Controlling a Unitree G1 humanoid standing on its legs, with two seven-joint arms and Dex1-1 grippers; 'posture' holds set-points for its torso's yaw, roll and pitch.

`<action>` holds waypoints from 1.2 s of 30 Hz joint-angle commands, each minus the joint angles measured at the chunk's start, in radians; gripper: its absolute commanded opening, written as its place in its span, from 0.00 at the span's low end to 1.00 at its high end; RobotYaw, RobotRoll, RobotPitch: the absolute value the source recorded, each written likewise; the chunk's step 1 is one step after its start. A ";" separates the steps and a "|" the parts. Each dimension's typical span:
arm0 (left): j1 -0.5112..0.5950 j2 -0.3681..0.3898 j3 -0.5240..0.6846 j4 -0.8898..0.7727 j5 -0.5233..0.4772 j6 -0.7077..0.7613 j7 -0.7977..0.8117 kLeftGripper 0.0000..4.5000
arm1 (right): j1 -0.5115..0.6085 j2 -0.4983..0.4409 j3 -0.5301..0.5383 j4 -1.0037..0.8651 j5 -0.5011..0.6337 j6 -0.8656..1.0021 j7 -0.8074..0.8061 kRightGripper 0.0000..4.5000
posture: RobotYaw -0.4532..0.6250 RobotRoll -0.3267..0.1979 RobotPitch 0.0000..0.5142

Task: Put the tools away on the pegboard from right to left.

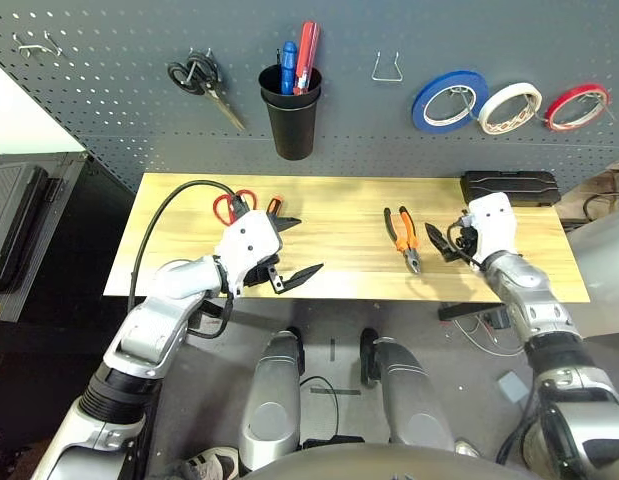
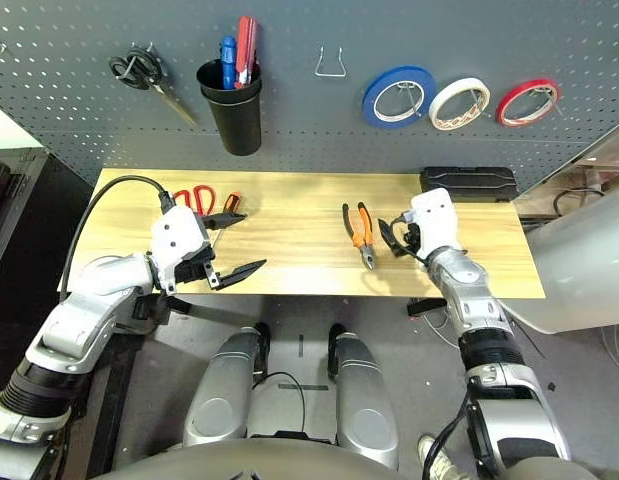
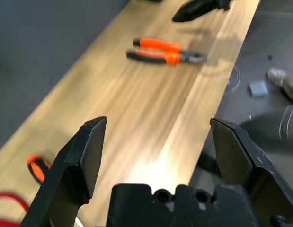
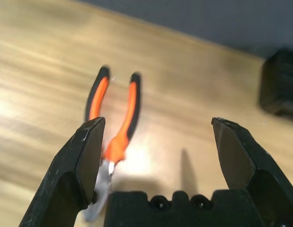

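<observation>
Two grippers hang above the wooden table (image 1: pixel 349 215), both spread wide and holding nothing. The right gripper (image 1: pixel 444 240) sits just right of the orange-and-black-handled pliers (image 1: pixel 404 237), which lie flat on the table — jaws toward the robot. The left gripper (image 1: pixel 289 250) hovers over the table's left part, with the red-handled scissors (image 1: pixel 229 205) and the orange-and-black-handled screwdriver (image 1: pixel 277 207) lying just behind it (the screwdriver mostly hidden by the wrist). Behind the table stands the pegboard (image 1: pixel 109 120); on it the cream-white tape roll (image 1: pixel 510 107) hangs between a blue tape roll (image 1: pixel 449 101) and a red tape roll (image 1: pixel 576 106). Left of those hang a bare wire hook (image 1: pixel 387 68), a black cup (image 1: pixel 291 110) and black-handled scissors (image 1: pixel 201 82).
</observation>
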 commanded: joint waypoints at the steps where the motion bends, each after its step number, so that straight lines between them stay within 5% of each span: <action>1: -0.008 0.010 -0.028 0.022 0.031 0.036 -0.007 1.00 | -0.016 0.016 0.005 -0.021 0.012 0.144 -0.010 0.99 | 0.65 0.62 0.51; 17: -0.040 0.020 -0.046 0.067 0.104 0.053 -0.015 1.00 | -0.286 0.097 -0.018 0.259 0.010 0.475 -0.063 0.99 | 0.66 0.62 0.53; 36: -0.038 0.036 -0.047 0.068 0.154 0.085 -0.010 1.00 | -0.533 0.190 -0.027 0.796 -0.036 0.264 -0.182 0.99 | 0.68 0.62 0.57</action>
